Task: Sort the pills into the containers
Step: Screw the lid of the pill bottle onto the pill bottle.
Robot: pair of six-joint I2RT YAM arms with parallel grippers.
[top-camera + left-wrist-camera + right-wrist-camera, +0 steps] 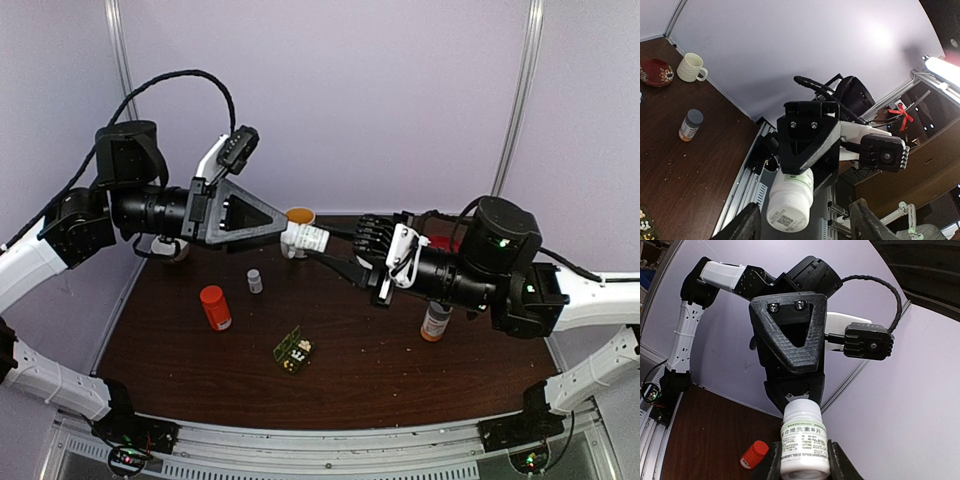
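Two grippers meet on one white bottle, held in the air over the far side of the table. The right gripper is clamped on the bottle's base end. The left gripper is released: its fingers stand either side of the cap end, with a gap showing on each side.

The box lies flat on the table, well nearer the arms than the bottle, roughly midway between them and just right of a red bottle. Nothing touches it.

The likely trouble is in the grip on the cap. If the left jaws shut off-centre, or twist harder than the right grip can resist, the bottle could turn in the right fingers or slip free. A fall from there could land near the box and knock out the pale pills already showing in some compartments. The bottle also lies close to level, so once the cap is off its pills may roll out early (and it is not above the box, so they would hit bare table).

The box sits skewed to the table's edge, its compartments facing up. With the lid apparently folded open its outline is nearly square, but the row of compartments, and so the long axis, seems to run from near-left to far-right.
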